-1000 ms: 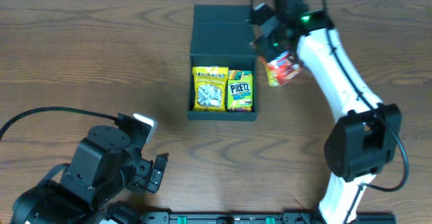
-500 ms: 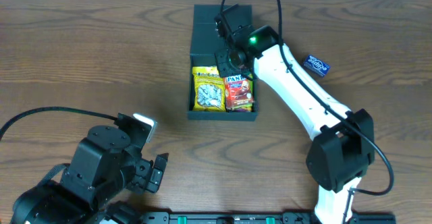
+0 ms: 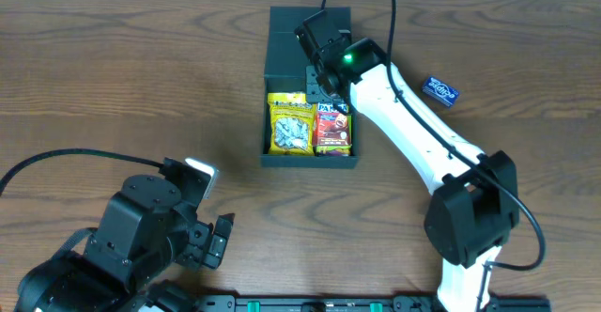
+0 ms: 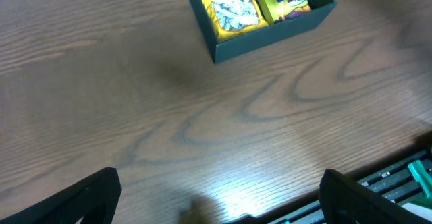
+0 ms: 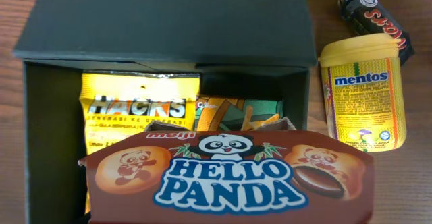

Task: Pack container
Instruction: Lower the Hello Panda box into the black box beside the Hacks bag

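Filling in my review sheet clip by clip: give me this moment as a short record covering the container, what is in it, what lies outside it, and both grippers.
container: open, flap lid folded back on the far side
inside: yellow Hacks packet; Hello Panda box over a green packet
outside: Mentos tub and dark candy bar beside the container; blue packet farther off
right gripper: above the container at the Hello Panda box; grip not visible
left gripper: open, empty, away from the container
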You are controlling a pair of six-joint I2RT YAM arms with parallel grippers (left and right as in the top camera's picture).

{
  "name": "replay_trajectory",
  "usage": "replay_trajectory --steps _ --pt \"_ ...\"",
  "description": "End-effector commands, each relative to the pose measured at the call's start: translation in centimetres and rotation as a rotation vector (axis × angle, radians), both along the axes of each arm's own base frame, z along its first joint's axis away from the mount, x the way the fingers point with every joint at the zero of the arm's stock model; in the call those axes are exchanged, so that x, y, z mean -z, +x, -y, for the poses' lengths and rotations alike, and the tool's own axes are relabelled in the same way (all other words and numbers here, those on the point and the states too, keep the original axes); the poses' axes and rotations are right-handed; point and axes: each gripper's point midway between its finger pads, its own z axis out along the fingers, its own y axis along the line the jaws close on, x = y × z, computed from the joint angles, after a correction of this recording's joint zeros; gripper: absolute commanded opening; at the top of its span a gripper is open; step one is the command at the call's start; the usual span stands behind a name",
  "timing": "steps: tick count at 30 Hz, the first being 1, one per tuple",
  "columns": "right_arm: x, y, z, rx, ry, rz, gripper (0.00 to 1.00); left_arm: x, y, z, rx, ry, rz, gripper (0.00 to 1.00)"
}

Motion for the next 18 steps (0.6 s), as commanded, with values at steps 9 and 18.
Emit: replay_trajectory --steps 9,18 --pt "1.7 0.0 0.6 -0.007 -0.069 -0.020 0.55 -0.1 -0.1 0.0 -0.006 -0.007 -0.002 0.95" --pt "1.9 -0.5 1.4 -0.012 -0.110 -0.040 0.82 -0.1 -0.1 0.0 -0.006 -0.007 -0.002 0.95"
